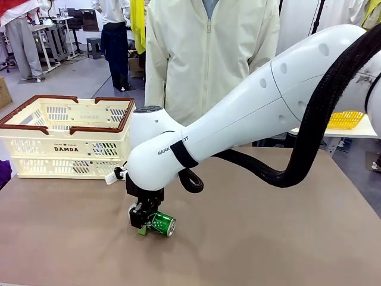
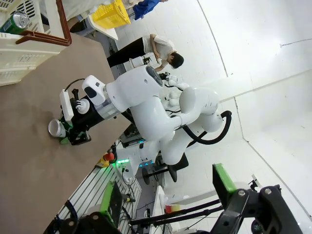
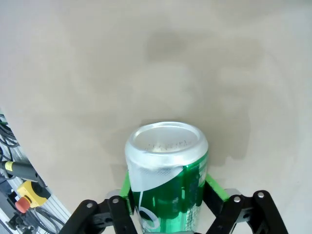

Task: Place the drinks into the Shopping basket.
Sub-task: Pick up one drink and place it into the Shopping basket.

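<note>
"DAMDA" on Shopping basket side, partial "RANK" on arm

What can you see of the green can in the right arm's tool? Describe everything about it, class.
The green can is a slim metal drink can with silver ends and white markings on glossy green. It lies on its side, low down at the brown table; whether it rests on it cannot be told. The right tool is shut on its body, green pads pressing either side, one silver end facing away from the wrist.

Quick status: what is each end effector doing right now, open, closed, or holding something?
Left end effector: open, holding nothing.
Right end effector: closed on the slim green aluminium drink can with silver ends, lying on its side at the table.
</note>
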`<state>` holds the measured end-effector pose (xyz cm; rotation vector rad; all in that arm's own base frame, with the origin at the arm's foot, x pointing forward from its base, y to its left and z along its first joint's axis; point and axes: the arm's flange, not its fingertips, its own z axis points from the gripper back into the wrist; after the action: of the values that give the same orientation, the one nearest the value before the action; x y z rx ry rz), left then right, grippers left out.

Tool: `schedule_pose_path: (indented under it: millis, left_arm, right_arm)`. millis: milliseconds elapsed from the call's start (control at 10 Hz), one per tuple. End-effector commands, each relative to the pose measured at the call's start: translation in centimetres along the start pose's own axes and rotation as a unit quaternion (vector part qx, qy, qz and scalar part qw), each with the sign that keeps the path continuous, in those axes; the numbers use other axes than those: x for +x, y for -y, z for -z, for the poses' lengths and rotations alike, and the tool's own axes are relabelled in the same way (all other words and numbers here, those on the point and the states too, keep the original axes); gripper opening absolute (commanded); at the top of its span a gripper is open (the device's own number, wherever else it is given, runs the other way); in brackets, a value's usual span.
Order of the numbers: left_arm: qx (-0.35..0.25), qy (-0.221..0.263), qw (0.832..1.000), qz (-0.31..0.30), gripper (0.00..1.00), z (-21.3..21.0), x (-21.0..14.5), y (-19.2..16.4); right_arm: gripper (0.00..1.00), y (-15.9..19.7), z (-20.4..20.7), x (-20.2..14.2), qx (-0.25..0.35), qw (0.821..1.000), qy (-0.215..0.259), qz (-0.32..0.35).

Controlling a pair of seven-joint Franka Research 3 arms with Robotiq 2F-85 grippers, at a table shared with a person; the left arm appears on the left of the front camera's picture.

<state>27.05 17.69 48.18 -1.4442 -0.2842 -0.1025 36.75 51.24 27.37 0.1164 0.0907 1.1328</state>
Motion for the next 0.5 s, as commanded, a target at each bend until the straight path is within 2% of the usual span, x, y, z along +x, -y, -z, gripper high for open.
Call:
schedule_pose_path:
  millis: [0,400]
  left_arm:
    - [-0.014,0.006,1.0,0.002,1.0,0.1,0.0,0.3]
    - [-0.014,0.006,1.0,0.002,1.0,0.1,0.0,0.3]
  right_arm:
    - [1.0,0.2,-0.3,-0.2,0.004,1.0,-0.004,-0.004]
    - [1.0,0.3,-1.4,-0.7,0.003,1.0,-0.004,0.001]
